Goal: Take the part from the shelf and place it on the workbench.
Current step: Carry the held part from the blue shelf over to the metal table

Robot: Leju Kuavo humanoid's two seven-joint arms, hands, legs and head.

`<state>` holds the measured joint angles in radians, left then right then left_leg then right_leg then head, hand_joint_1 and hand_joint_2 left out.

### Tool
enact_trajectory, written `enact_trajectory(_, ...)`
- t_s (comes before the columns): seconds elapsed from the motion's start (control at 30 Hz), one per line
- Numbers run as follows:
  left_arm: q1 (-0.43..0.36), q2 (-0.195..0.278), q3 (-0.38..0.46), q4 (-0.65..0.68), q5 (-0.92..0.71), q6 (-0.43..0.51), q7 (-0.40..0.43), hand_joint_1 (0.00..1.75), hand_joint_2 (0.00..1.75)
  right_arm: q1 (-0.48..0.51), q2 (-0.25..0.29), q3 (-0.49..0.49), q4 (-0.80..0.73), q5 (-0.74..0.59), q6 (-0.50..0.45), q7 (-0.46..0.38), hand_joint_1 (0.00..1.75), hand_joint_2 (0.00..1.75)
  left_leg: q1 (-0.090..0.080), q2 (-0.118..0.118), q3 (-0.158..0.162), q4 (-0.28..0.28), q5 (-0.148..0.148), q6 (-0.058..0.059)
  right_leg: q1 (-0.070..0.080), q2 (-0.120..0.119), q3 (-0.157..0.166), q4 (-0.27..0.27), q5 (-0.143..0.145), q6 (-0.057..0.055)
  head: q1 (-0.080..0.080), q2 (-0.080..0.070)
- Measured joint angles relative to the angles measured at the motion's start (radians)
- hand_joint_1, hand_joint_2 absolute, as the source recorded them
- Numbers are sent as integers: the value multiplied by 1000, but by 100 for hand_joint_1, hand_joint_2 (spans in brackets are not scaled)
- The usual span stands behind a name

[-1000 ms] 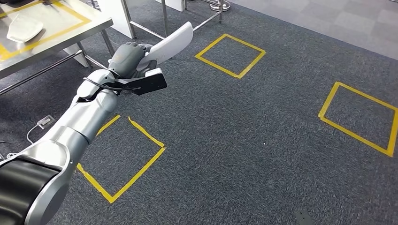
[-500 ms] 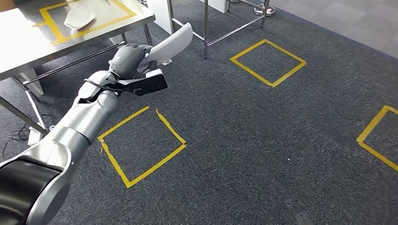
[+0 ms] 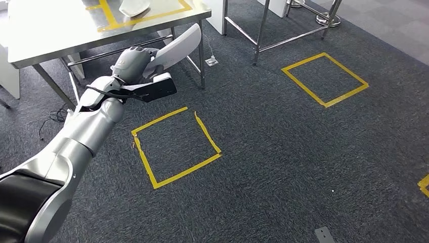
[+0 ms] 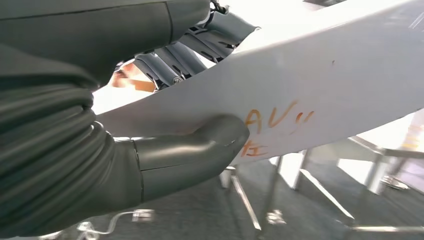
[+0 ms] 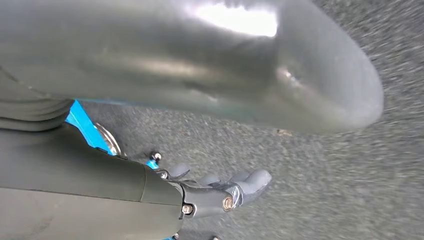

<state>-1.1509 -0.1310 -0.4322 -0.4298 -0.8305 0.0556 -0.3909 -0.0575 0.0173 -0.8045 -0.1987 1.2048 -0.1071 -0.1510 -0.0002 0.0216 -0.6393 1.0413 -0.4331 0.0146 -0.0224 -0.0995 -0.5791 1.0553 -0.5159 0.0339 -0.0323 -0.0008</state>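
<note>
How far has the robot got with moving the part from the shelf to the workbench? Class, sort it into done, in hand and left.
Done: the white part is off the shelf, gripped in the left hand.
In hand: thumb and fingers clamp it above the carpet, beside the steel workbench.
Left: setting it on the bench, where another white part lies inside yellow tape. The right hand hangs empty.

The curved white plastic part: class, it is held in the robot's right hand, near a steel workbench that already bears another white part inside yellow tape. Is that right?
Not quite. The curved white plastic part is held in the robot's left hand, not the right; the head view shows this. The right hand holds nothing. The rest stands: the steel workbench bears another white part inside yellow tape.
</note>
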Motion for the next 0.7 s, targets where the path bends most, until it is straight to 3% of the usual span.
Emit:
enact_trajectory(0.03,-1,-1,0,0,0,0,1,175,175,0,0,0,0,0,1,-1,0,0,3,-12,1,-2,2,5,-2,29,-17,38,-23,4,2,0)
enact_trajectory(0.1,-1,-5,0,1,-2,0,3,175,175,1,0,0,0,0,3,-2,0,0,5,-36,0,-2,2,11,-4,81,-78,164,-81,7,6,0)
enact_trajectory(0.13,2,-6,0,2,-3,0,6,175,175,2,-1,0,0,1,5,-1,0,0,5,-49,0,-2,2,12,-3,90,-111,224,-99,8,8,0)
enact_trajectory(0.17,6,-7,0,3,-4,0,8,175,175,2,-1,0,0,3,8,-1,0,0,4,-63,1,-1,2,13,-2,94,-132,255,-99,7,8,0)
enact_trajectory(0.2,8,-8,0,4,-5,0,11,175,175,3,-1,0,0,4,11,0,0,0,4,-77,1,1,2,12,-2,96,-135,247,-79,6,8,0)
enact_trajectory(0.23,10,-8,0,4,-6,2,13,175,175,3,-2,0,0,6,12,1,0,0,4,-91,1,3,1,11,-2,100,-118,200,-44,4,8,0)
enact_trajectory(0.3,10,-11,0,4,-7,8,16,175,175,2,-4,0,0,8,13,2,0,0,5,-117,-1,8,0,5,-6,131,-61,64,20,0,8,0)
enact_trajectory(0.37,11,-16,0,2,-8,17,17,175,175,1,-5,0,0,9,14,4,0,0,5,-141,-7,9,3,-8,-7,157,-28,-6,35,-4,9,0)
enact_trajectory(0.43,14,-16,0,2,-9,22,15,175,175,0,-5,0,0,9,16,5,0,0,6,-163,-11,3,10,-23,-7,147,-23,-11,34,-11,10,0)
enact_trajectory(0.47,15,-14,0,2,-10,24,13,175,175,-2,-5,0,0,9,17,5,0,0,6,-159,-14,3,9,-28,-8,137,-21,-14,37,-17,10,0)
enact_trajectory(0.53,16,-10,0,1,-11,27,10,175,175,-3,-5,0,0,9,18,5,0,0,1,-108,-38,49,-21,-37,-11,119,-19,-20,41,-32,4,0)
enact_trajectory(0.6,18,-10,0,0,-13,28,2,175,175,0,-6,-1,0,7,21,9,0,0,0,-46,-94,171,-84,-42,-9,104,-18,-21,41,-40,-2,0)
enact_trajectory(0.67,24,-11,0,0,-16,23,-7,175,175,2,-6,-4,0,4,26,14,0,0,3,-29,-141,278,-119,-45,-8,89,-17,-21,40,-41,-2,0)
enact_trajectory(0.7,27,-11,0,1,-16,19,-11,175,175,2,-6,-6,0,4,29,15,0,0,4,-28,-141,283,-111,-45,-8,84,-17,-21,40,-41,-2,0)
